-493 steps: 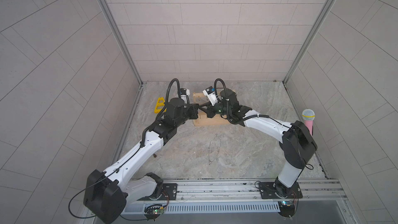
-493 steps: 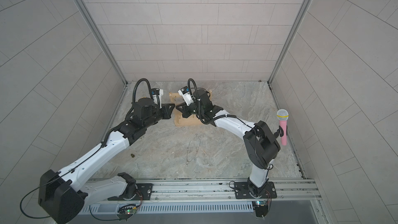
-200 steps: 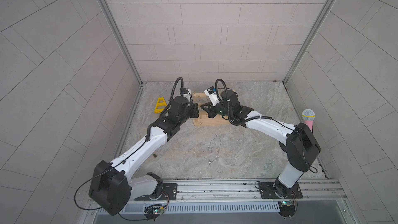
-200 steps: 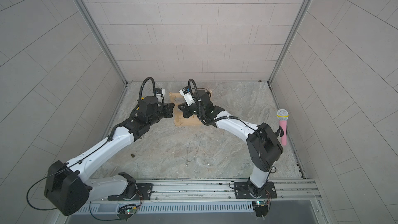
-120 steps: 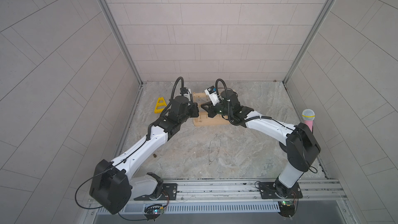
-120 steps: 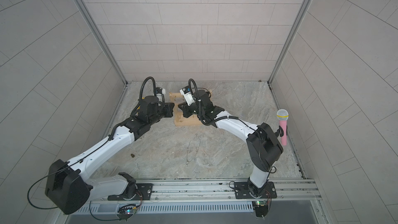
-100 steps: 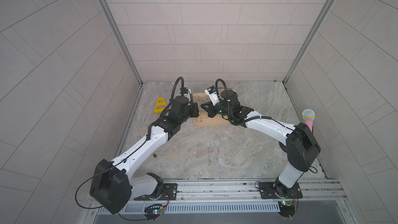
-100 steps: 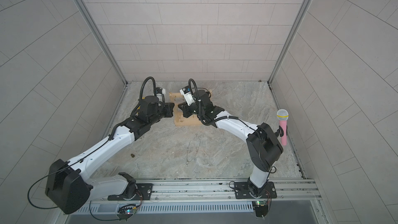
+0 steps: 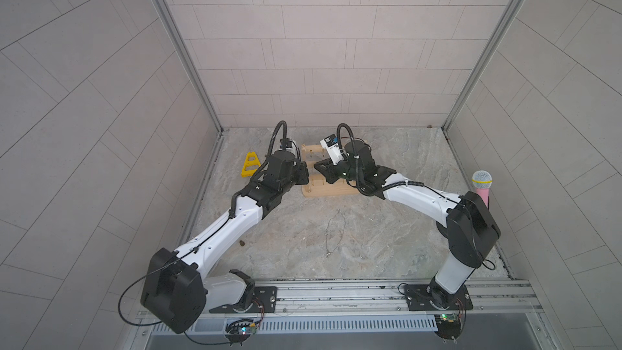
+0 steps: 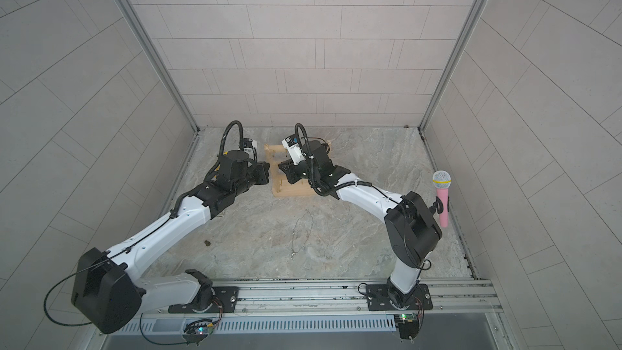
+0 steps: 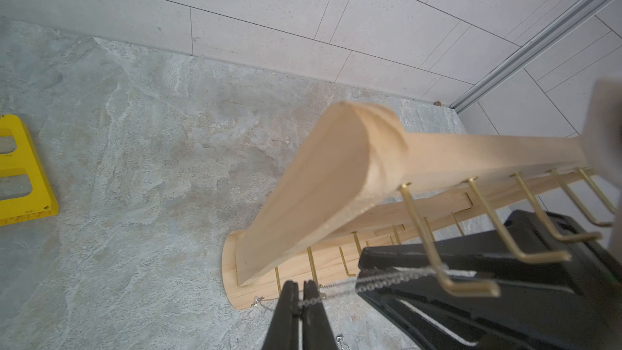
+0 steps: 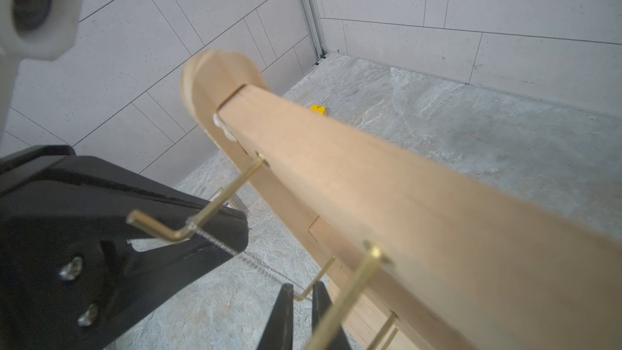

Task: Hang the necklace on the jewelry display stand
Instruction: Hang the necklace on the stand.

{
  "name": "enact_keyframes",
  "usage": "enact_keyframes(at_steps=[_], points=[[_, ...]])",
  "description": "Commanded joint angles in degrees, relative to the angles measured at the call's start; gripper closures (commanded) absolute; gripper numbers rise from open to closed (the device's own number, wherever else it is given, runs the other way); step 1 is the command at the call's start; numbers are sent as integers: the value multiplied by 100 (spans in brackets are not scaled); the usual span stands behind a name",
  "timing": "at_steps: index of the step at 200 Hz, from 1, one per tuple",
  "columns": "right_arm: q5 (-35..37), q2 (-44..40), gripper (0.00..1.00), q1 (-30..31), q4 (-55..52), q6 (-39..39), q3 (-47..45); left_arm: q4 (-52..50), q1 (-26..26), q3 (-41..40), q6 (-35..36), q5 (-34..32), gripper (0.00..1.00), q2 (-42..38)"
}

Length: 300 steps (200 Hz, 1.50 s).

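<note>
The jewelry display stand [image 9: 328, 190] [image 10: 291, 192] is a pale wooden rack with brass hooks, standing at the back of the floor. The necklace [image 11: 397, 277] [image 12: 218, 245] is a thin silver chain stretched between my two grippers. It lies over the end brass hook [image 11: 447, 274] [image 12: 178, 230] of the top bar. My left gripper [image 11: 300, 292] [image 9: 307, 176] is shut on the chain just off the stand's left end. My right gripper [image 12: 301, 292] [image 9: 318, 167] is in front of the rack. Its fingers stand slightly apart, and the chain reaches its fingertips.
A second thin chain [image 9: 335, 234] [image 10: 301, 230] lies loose on the stone floor in front of the stand. A yellow triangular frame [image 9: 249, 164] [image 11: 20, 170] sits left of the stand. A pink microphone [image 9: 482, 186] [image 10: 441, 196] stands by the right wall.
The left arm reached in closer to the stand's left end, then held still. In the last half second nothing visibly moves in the top views.
</note>
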Motion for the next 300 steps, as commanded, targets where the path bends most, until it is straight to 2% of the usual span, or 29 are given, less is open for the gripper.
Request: enact_keyframes(at_steps=[1, 46, 94, 150, 176, 201, 240, 264, 300], points=[[-6, 60, 85, 22, 40, 13, -42, -9, 27, 111, -2, -67, 94, 65], [-96, 47, 85, 21, 29, -25, -51, -7, 26, 107, -6, -32, 95, 67], [-465, 41, 79, 28, 192, -39, -127, -37, 26, 76, 15, -52, 96, -33], [-523, 221, 76, 48, 331, 72, 27, -53, 26, 59, -4, 2, 97, -103], [-493, 320, 81, 68, 350, 102, 125, -56, 27, 68, 11, 20, 97, -90], [-471, 311, 92, 74, 350, 101, 128, -56, 27, 68, 11, 30, 97, -87], [-497, 186, 100, 74, 365, 57, 5, -45, 26, 64, 2, 27, 97, -108], [-550, 122, 100, 75, 374, 67, -48, -73, 26, 59, -5, 15, 97, -141], [-451, -152, 88, 87, 462, 96, -337, -142, 25, 68, -6, 19, 97, -170]])
